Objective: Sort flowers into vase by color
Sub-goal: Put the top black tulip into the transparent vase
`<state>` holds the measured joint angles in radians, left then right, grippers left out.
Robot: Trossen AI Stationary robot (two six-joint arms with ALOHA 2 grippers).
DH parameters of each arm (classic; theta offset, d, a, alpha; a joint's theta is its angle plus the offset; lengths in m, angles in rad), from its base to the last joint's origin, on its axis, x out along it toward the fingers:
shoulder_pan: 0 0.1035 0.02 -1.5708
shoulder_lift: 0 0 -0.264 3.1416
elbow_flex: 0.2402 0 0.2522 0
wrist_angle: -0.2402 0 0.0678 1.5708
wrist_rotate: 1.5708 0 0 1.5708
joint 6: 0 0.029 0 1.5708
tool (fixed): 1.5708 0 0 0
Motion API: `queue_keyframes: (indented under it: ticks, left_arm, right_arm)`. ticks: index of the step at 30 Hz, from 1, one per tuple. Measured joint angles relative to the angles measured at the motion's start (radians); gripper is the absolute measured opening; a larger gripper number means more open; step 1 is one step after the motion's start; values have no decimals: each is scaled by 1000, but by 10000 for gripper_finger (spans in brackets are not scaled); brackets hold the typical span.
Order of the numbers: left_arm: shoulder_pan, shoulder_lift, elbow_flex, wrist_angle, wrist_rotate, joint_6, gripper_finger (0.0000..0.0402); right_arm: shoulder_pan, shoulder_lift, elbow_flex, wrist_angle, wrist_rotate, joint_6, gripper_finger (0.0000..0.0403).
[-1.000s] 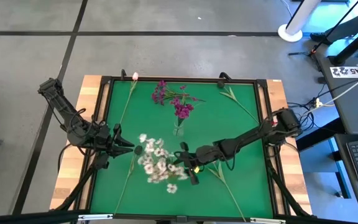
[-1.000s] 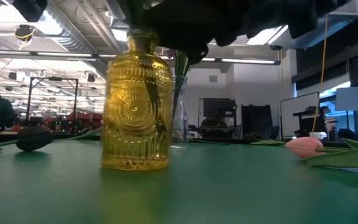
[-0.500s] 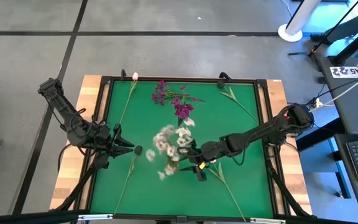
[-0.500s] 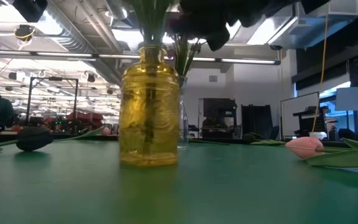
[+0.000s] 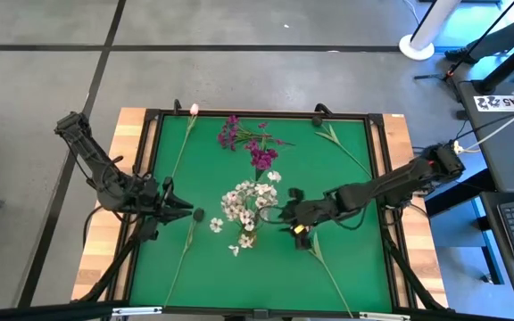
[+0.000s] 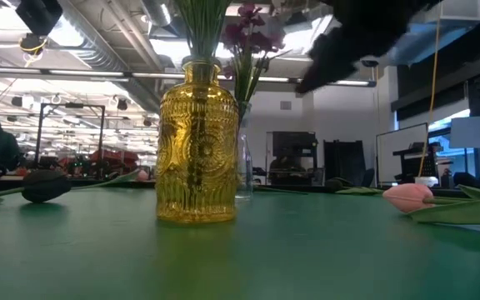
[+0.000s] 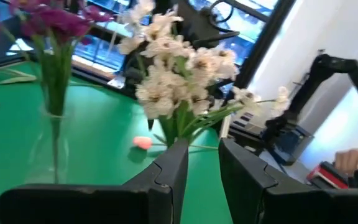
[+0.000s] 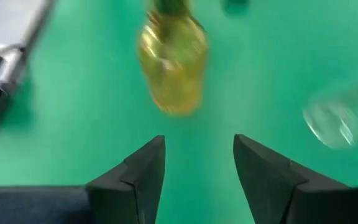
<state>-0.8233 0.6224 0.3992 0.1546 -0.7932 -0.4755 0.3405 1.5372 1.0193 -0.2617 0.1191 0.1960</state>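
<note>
A yellow ribbed glass vase stands upright on the green mat and holds the white blossom spray. Behind it a clear vase holds magenta flowers. My right gripper hovers open just right of the yellow vase, touching nothing. My left gripper waits open at the mat's left side, facing the white spray. Another magenta cluster stands in the clear vase too.
Loose stems lie flat on the mat: a pink bud at the far left, a leafy stem at the far right, one near left, one near right. A pink bud lies near the camera. A black frame rims the mat.
My right gripper held the white spray's stems at the mouth of the yellow vase, which already stood upright beside the clear vase. It then let go and drew back toward the right edge.
</note>
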Motion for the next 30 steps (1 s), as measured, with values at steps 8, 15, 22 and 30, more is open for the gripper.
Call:
queue_keyframes:
  ticks: [8, 15, 22, 30]
  left_arm:
    - [0, 0, 0, -27, -100, -41, 87]
    - [0, 0, 0, -33, -127, -46, 87]
    - [0, 0, 0, -46, -131, -68, 87]
    - [0, 0, 0, -112, -130, -140, 87]
  right_arm:
    - [-2, -151, 0, -538, 319, 288, 191]
    - [-166, -166, -1, -904, 483, 601, 191]
    - [-488, -168, -79, -790, 378, 367, 191]
    - [-788, -186, -209, -471, 165, 146, 191]
